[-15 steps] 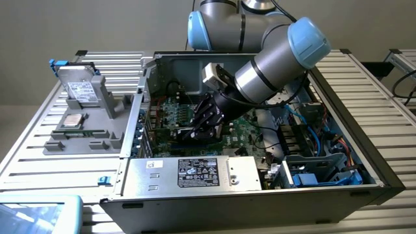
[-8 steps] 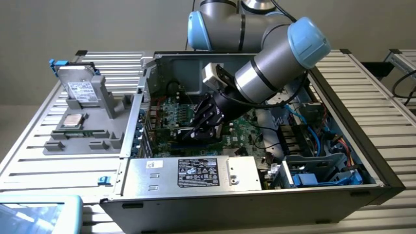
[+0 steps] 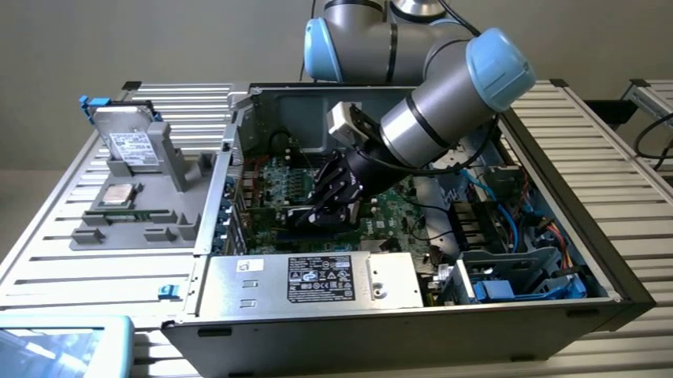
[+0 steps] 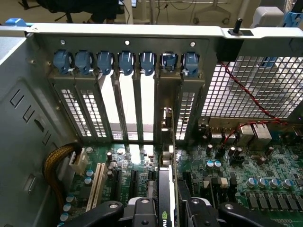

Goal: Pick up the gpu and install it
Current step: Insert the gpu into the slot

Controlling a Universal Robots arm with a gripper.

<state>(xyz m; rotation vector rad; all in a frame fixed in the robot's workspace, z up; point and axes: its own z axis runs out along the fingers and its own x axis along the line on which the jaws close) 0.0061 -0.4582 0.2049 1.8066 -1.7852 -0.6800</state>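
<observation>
I hold the gpu pinched edge-on in the hand – bracket toward the rear slot openings – directly over the motherboard for seating.

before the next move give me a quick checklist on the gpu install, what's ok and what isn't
1. Gripper clamped on the gpu: ok, a finger sits on each side of the card's edge.
2. Card inside the computer case, over the motherboard: ok.
3. Card's bracket lined up with an open slot in the rear panel: ok, it stands at that slot.
4. Card edge fully seated in its socket: cannot tell, the gripper hides it.
5. Red wire clear of the card: ok, it runs off to one side.
</observation>
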